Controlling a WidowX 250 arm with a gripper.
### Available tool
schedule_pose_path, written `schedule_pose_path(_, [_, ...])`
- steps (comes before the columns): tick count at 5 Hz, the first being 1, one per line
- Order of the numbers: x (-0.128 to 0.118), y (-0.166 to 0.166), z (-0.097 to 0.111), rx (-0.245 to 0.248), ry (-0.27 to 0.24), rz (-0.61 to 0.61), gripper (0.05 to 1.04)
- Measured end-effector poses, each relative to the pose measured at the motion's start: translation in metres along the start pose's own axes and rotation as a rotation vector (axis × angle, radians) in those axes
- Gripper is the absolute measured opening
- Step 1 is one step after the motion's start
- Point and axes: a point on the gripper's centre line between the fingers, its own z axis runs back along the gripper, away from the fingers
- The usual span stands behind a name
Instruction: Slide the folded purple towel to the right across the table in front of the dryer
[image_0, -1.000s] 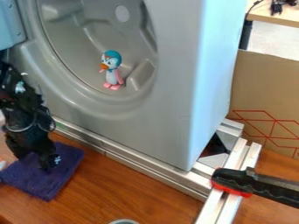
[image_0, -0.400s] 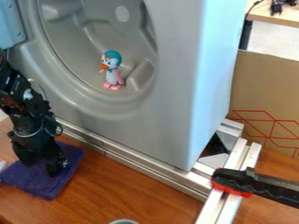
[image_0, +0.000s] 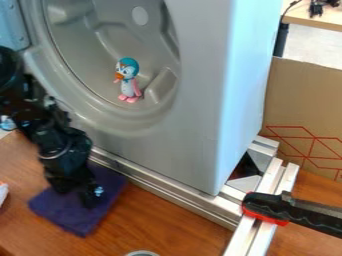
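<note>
The purple cloth (image_0: 77, 221) lies in the lower left of the frame, on the brown wooden surface (image_0: 170, 217), its upper right side close to the long metal rail (image_0: 160, 188). The black hand (image_0: 87, 196) hangs down over the cloth from the left and appears to meet it, covering its upper middle part. I cannot tell how wide the hand is, nor whether any cloth is caught in it. The step in hand looks to be working the cloth from above at surface level; from here, the next move calls for low, even contact with the fabric, with care not to bunch it against the rail or knock the hand on the metal. At the left edge sits a small white and orange thing (image_0: 3, 192), apart from the cloth. Behind the rail stands the large grey housing (image_0: 197, 125), and a toy penguin (image_0: 127, 82) with a blue head and pink feet stands upright in its round hollow, in the upper middle left. A black and red handle (image_0: 264, 206) lies across the metal bars (image_0: 248, 237) at lower right, with a cardboard panel (image_0: 300, 100) behind, at the right.
</note>
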Motion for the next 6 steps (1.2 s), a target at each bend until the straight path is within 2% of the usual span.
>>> schedule_pose_path(1, [-0.005, -0.045, 0.002, -0.090, 0.089, -0.094, 1.000])
schedule_pose_path(2, [-0.006, -0.068, 0.001, -0.132, 0.144, -0.129, 1.000])
schedule_pose_path(3, [-0.010, -0.073, 0.003, -0.121, 0.167, -0.098, 1.000])
schedule_pose_path(4, [-0.007, -0.059, 0.018, -0.077, 0.152, -0.073, 1.000])
schedule_pose_path(5, [0.001, -0.029, 0.064, 0.001, 0.069, 0.029, 1.000])
schedule_pose_path(6, [-0.007, -0.016, 0.102, 0.028, 0.023, 0.025, 1.000])
